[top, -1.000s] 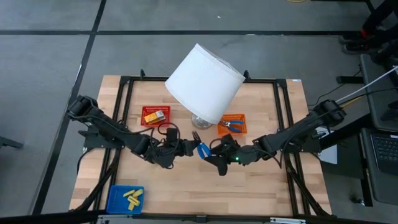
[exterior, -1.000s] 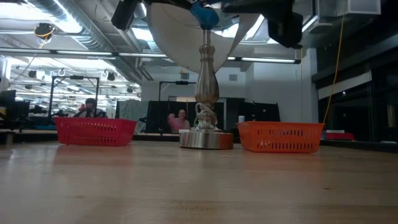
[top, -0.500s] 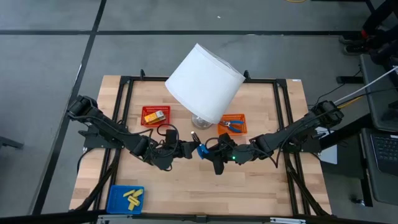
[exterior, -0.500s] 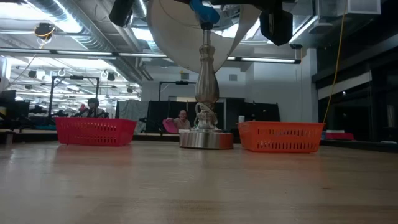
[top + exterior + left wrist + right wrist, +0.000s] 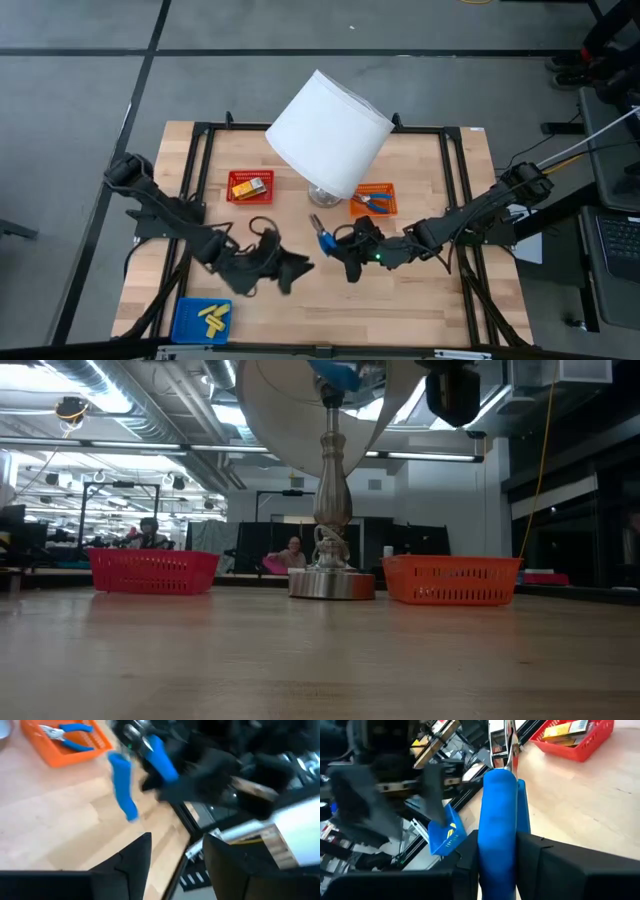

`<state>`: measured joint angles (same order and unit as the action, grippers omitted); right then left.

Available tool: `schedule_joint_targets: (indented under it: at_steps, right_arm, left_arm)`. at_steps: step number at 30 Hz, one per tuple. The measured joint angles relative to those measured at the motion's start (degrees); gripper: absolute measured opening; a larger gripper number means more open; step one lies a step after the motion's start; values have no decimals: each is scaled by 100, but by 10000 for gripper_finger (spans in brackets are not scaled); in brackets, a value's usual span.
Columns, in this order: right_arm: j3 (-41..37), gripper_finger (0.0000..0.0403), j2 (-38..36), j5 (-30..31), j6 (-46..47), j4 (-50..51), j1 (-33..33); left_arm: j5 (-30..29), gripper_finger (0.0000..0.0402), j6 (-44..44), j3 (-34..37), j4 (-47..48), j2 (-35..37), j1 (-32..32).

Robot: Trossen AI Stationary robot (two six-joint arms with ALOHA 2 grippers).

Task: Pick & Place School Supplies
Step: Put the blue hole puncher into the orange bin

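A blue-handled metal tool (image 5: 324,240) hangs above the table's middle with my right gripper (image 5: 340,246) shut on it. Its metal tip (image 5: 500,745) points away from the fingers. My left gripper (image 5: 298,268) stands open and holds nothing, left of and nearer than the tool; its wrist view shows the tool (image 5: 122,787) ahead of its fingers. Another blue-handled tool (image 5: 372,202) lies in the orange basket (image 5: 386,190). Yellow-orange packets (image 5: 248,187) lie in the red basket (image 5: 232,178). Yellow sticks (image 5: 211,318) lie in the blue tray (image 5: 186,322). My right gripper pinches the tool's blue handles (image 5: 497,827) between its two fingers (image 5: 536,852). The fingers come nearly level from the table's right and lie along the tool. The metal tip sticks out past the fingertips, and the tool is lifted clear of the table.
A lamp with a big white tilted shade (image 5: 328,132) stands on its metal base (image 5: 330,582) at the table's far middle, between the two baskets. A black frame (image 5: 200,160) runs round the table. Bare wood lies in front of the grippers. People sit in the room beyond.
The tool has passed from my left gripper to my right. My left gripper has let go, rolled, and drawn back toward the table's left and near edges. My right gripper stays in place with the tool held clear of the table.
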<state>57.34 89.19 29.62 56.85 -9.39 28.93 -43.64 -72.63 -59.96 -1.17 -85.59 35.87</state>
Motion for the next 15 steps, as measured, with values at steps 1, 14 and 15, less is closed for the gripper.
schedule_joint_targets:
  at_steps: [1, 14, 15]
  right_arm:
    - [0, 79, 0, 36, 46, 12, 6]
    - [0, 79, -379, 639, 3488, 4498, -36]
    - [0, 79, -410, 598, 3702, 4842, -89]
  left_arm:
    - [-55, 177, 62, 0, 0, 31, 141]
    - [-1811, 167, 445, 0, -57, 318, 1505]
    - [-1908, 166, 446, 0, -55, 318, 1557]
